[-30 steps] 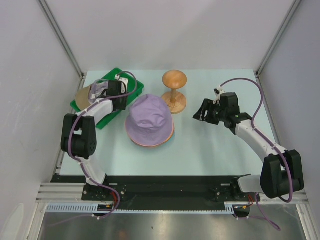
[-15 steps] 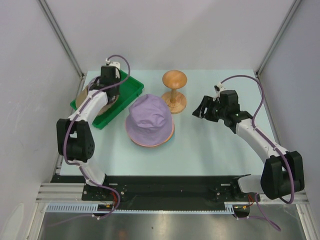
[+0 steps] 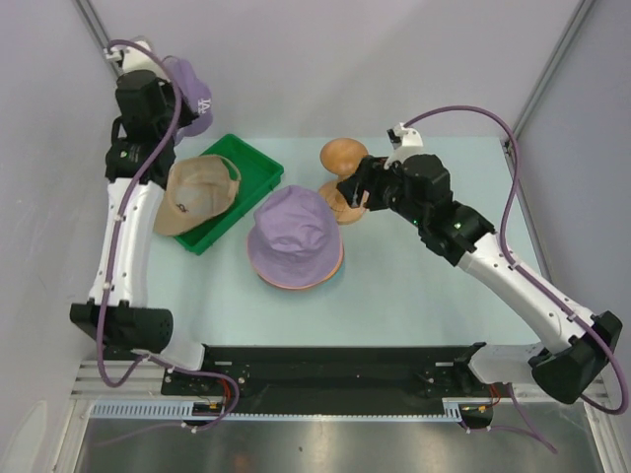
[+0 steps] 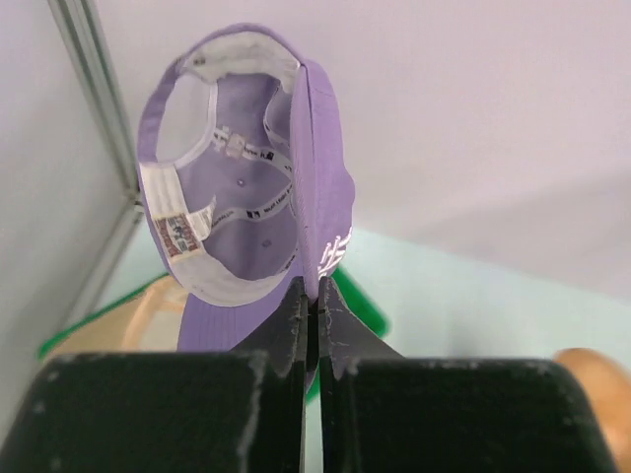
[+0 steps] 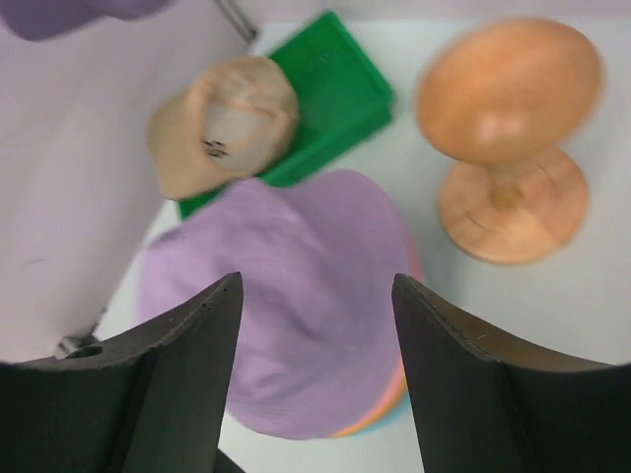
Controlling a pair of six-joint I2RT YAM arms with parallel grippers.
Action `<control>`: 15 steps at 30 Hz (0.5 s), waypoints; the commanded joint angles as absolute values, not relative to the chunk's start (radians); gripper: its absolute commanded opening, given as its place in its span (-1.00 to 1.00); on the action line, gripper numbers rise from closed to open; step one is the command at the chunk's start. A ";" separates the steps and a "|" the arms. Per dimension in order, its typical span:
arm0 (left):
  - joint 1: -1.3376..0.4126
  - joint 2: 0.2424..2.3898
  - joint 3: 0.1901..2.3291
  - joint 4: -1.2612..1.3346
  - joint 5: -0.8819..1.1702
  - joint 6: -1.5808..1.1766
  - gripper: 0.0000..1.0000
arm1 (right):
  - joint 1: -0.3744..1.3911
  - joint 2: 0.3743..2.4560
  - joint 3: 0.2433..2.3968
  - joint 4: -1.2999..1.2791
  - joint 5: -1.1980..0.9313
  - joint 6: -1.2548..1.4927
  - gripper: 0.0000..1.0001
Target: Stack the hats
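The left pincer is clamped together on the brim of a lavender cap. It holds the cap high in the air, far to the left of the hat stack and above the green tray. The cap stands crown-up from the jaws, with its hollow turned toward the wrist. To stack it, the cap must travel right, nearer and down.

The right pincer has its jaws apart and holds nothing. It hovers just right of the stack, beside the wooden stand, and is the nearer arm to the stack.

A tan cap lies in the tray, left of the stack. The lavender cap has white stitched lettering and inner labels, and the tan cap a dark mark, all too small to read.
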State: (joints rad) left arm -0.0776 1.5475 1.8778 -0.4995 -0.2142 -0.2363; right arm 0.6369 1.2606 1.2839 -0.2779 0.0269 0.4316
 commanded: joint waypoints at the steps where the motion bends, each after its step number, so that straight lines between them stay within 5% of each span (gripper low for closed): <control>1: -0.071 1.441 1.887 -0.540 -0.146 -0.522 -0.99 | 0.790 1.282 1.443 -0.204 0.211 0.370 0.34; 7: -0.078 1.341 1.826 -0.543 -0.008 -0.823 -0.99 | 1.003 1.402 1.612 -0.088 0.339 0.246 0.34; 15: -0.201 1.264 1.770 -0.638 -0.100 -0.976 -0.99 | 1.158 1.581 1.828 0.029 0.465 0.003 0.34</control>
State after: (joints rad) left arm -0.1368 1.3144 1.7939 -0.6090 -0.0723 -0.8429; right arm 1.1137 1.5223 1.7142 -0.0757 0.3500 0.1535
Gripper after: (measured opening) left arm 0.023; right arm 0.669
